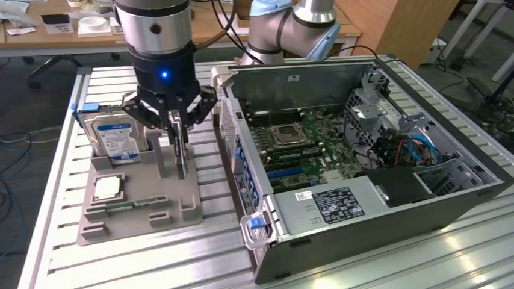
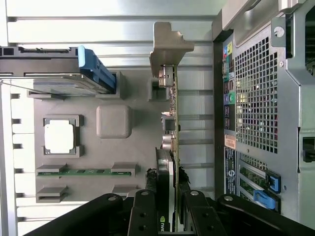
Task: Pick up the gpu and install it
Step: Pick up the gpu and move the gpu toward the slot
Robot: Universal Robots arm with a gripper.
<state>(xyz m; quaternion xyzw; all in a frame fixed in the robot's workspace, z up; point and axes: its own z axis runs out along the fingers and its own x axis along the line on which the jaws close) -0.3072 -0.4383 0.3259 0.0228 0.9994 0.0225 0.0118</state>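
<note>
1. The gpu [image 1: 182,161] [image 2: 165,167] is being held on edge in the grey tray [image 1: 132,226] [image 2: 142,142], along the tray's side nearest the case [image 1: 362,241] [image 2: 256,98].
2. The jaws are being pressed partway closed over the gpu's upper edge. One finger is being laid on the black cooler face and the other on the green board face, so the card is being clamped between them.
3. Whether the card's lower edge is being raised clear of the tray cannot be told.
4. The gpu's silver bracket [image 2: 170,45] is being shown at the tray's end where the hard drive [image 1: 115,139] [image 2: 54,69] stands.
5. The hard drive is being carried upright in the tray, across the tray from the gpu.
6. A cpu [image 1: 108,188] [image 2: 59,136] is being carried flat in a square pocket near the tray's middle, and a memory stick [image 1: 129,206] [image 2: 83,172] in a slot towards the tray's other end.
7. The case is being shown open, just beside the tray on the exterior view's right, and both are being borne by the slatted worktop [image 1: 161,262] [image 2: 98,29].
</note>
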